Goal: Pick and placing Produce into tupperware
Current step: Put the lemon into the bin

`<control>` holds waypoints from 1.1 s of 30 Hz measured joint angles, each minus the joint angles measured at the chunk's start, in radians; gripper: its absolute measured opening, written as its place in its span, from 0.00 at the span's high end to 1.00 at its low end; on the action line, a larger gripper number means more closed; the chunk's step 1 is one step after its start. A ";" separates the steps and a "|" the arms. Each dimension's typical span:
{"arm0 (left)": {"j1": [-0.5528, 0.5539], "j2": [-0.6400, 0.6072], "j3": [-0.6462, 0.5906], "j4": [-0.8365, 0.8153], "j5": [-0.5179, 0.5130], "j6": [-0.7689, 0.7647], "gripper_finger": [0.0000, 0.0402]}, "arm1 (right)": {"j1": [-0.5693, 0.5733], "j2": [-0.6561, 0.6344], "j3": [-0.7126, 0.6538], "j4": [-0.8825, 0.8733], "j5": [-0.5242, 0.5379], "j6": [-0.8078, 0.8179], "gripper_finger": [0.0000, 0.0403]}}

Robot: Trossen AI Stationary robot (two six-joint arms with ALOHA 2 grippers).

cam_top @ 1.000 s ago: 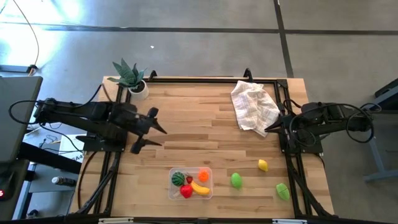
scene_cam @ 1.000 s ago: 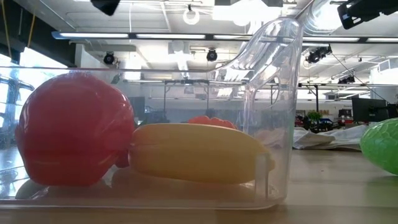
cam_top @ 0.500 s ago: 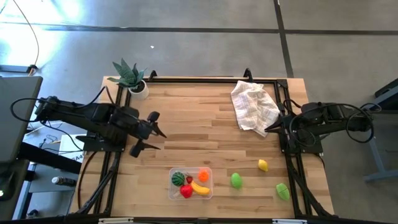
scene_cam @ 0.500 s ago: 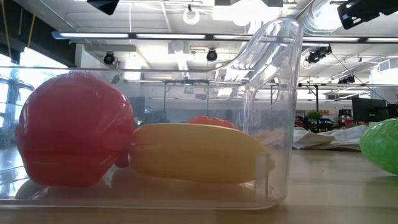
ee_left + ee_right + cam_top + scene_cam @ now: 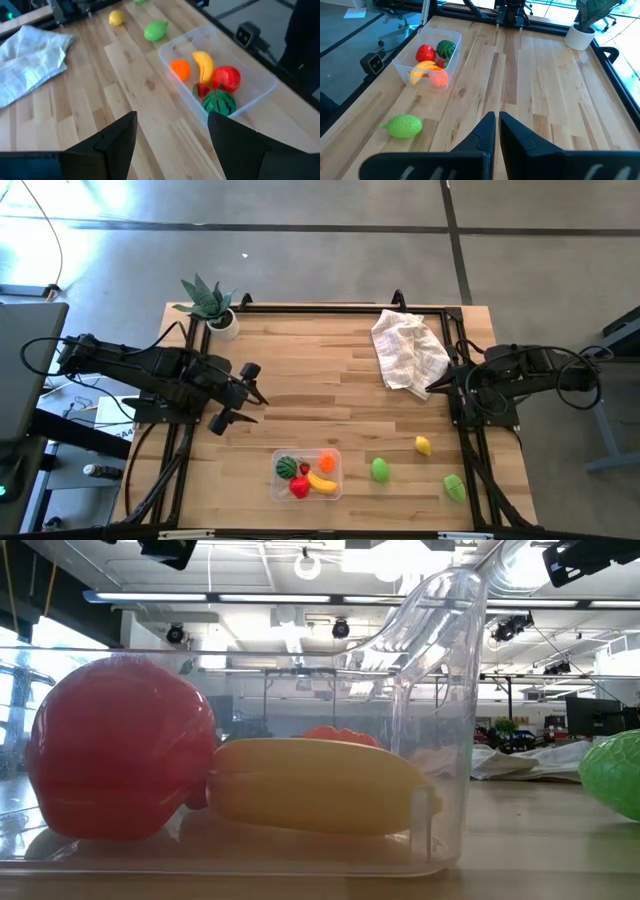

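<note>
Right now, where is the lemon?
In the high view the lemon lies on the table's right side, right of the tupperware, near the green fruit.

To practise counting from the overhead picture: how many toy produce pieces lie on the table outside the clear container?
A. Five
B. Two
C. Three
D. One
C: a lemon and two green pieces lie on the wood right of the tupperware.

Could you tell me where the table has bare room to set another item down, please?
The widest bare wood lies mid-table, bordered by the open left gripper, the crumpled white checked cloth and the clear plastic tupperware. The front right is crowded: a small yellow lemon and two green toy fruits.
</note>
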 joint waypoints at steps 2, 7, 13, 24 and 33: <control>0.000 0.000 -0.001 0.001 -0.022 -0.001 0.42 | 0.000 0.000 0.000 0.000 0.000 0.000 0.96; 0.000 -0.001 -0.001 -0.004 -0.030 0.002 0.42 | 0.000 0.000 0.000 0.000 0.000 0.000 0.96; 0.000 -0.001 -0.001 -0.089 -0.030 0.001 0.42 | 0.000 0.000 0.000 0.000 0.000 0.000 0.96; 0.000 -0.001 -0.001 -0.134 -0.030 0.056 0.62 | 0.000 0.000 0.000 0.000 0.000 0.000 0.96; 0.000 -0.001 -0.001 -0.134 -0.030 0.062 0.75 | 0.000 0.000 0.000 0.000 0.000 0.000 0.96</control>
